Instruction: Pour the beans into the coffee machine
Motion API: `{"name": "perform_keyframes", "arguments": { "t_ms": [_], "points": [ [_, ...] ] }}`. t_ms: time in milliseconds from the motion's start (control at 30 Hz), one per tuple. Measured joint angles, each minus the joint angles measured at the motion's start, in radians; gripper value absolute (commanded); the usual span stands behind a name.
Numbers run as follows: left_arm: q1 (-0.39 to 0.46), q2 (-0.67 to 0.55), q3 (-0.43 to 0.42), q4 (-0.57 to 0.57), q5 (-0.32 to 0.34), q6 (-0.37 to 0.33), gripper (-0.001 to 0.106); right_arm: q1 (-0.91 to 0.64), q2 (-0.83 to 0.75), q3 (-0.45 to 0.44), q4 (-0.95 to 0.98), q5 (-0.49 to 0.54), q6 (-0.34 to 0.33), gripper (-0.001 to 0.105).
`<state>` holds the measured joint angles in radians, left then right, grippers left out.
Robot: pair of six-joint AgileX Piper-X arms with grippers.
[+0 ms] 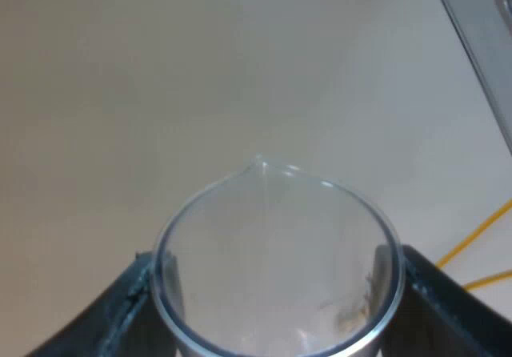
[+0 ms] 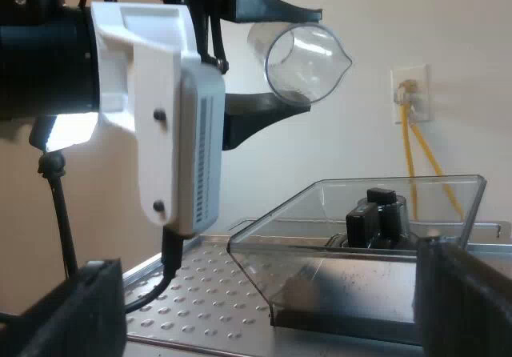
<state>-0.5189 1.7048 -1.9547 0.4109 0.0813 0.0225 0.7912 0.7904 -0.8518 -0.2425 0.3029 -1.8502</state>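
Left tool (image 1: pixel 276 301) grips the measuring glass (image 2: pixel 300 61), tipped and seemingly empty, above the bean hopper (image 2: pixel 360 229); right tool (image 2: pixel 276 305) gapes open. Pouring looks finished: next, right the glass.

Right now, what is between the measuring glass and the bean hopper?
Nothing. The right wrist view shows bare air between the measuring glass and the bean hopper.

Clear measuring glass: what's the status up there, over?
Left end effector shut on clear spouted measuring glass, tipped on its side, looks almost empty. Right end effector open by the machine's clear plastic bean hopper. Nothing between glass and hopper.
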Motion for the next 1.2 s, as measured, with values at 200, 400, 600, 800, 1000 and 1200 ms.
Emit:
{"name": "perform_keyframes", "arguments": {
  "t_ms": [200, 400, 600, 800, 1000, 1200],
  "points": [
    [0.0, -0.018, 0.0, 0.001, -0.009, -0.334, 0.034, 0.0, 0.0, 0.0, 0.0, 0.0, 0.0, 0.079],
    [0.0, -0.068, 0.0, 0.001, -0.093, -0.685, 0.034, 0.0, 0.0, 0.0, 0.0, -0.032, 0.0, 0.079],
    [0.002, -0.122, 0.0, 0.069, -0.103, -1.039, 0.034, 0.0, 0.0, 0.0, 0.0, -0.185, 0.0, 0.079],
    [0.029, -0.174, 0.0, 0.239, -0.119, -1.247, 0.034, 0.007, -0.003, 0.0, 0.0, -0.311, 0.0, 0.079],
    [0.104, -0.24, 0.0, 0.38, -0.119, -1.365, 0.034, 0.078, -0.022, 0.0, 0.01, -0.316, 0.0, 0.079],
    [0.188, -0.305, 0.0, 0.473, -0.119, -1.427, 0.034, 0.16, -0.027, 0.0, 0.114, -0.316, -0.052, 0.079]
  ]
}}
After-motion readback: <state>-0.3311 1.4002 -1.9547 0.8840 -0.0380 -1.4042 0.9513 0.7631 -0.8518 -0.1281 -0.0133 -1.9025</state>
